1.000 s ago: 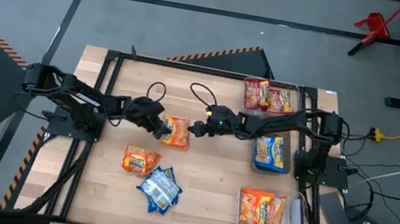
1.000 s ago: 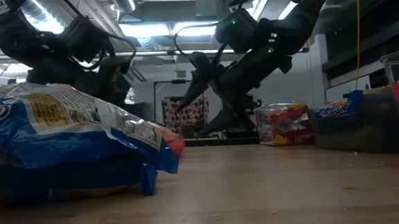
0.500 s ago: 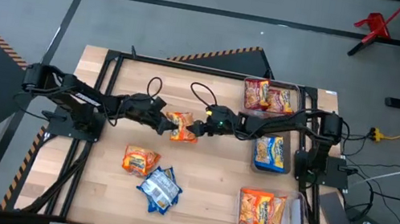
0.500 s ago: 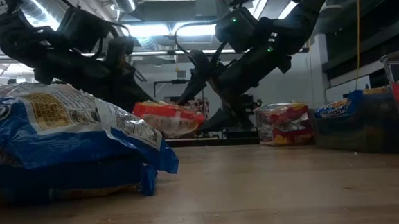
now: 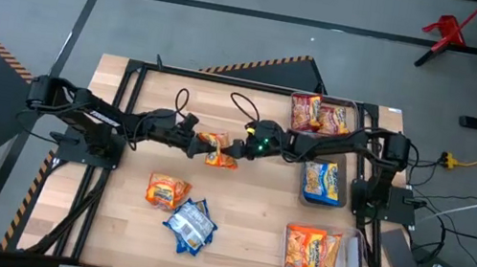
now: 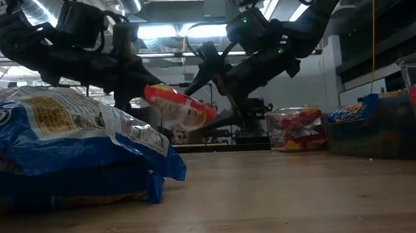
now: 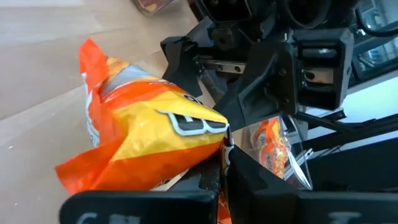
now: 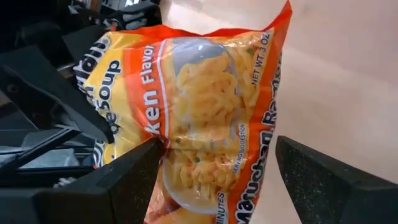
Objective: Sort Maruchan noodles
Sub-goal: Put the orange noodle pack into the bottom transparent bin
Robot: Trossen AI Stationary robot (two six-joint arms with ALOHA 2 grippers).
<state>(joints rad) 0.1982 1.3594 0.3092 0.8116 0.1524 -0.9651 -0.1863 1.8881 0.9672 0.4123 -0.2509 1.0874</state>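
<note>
- Left gripper [image 5: 200, 147] reaches out over the middle of the worktop [image 5: 242, 226], clamped tight on the edge of an orange packet [image 5: 215, 148].
- That packet hangs clear of the wood; in the low view [image 6: 181, 106] it tilts, one end dipping toward the boards.
- Nearer the front edge, a second orange packet [image 5: 167, 190] lies flat, and just beside it two blue packets [image 5: 190, 224] sit stacked, touching one another. In the low view the blue pair [image 6: 72, 146] fills the left foreground.
- Right gripper [image 5: 233, 154] meets the held packet from the other side, fingers spread wide; the right wrist view shows the packet [image 8: 211, 118] sitting between the two fingers [image 8: 124, 180], Chicken Flavor face toward the camera. Not pinched by this gripper — the fingers stand apart on either side.
- Along the right edge, three clear bins: the far bin [image 5: 357, 106] holds dark red packets [image 5: 321, 115], the middle bin [image 5: 342, 197] holds blue-and-yellow packets [image 5: 322, 179], the near bin [image 5: 349, 259] holds orange packets [image 5: 311, 248].
</note>
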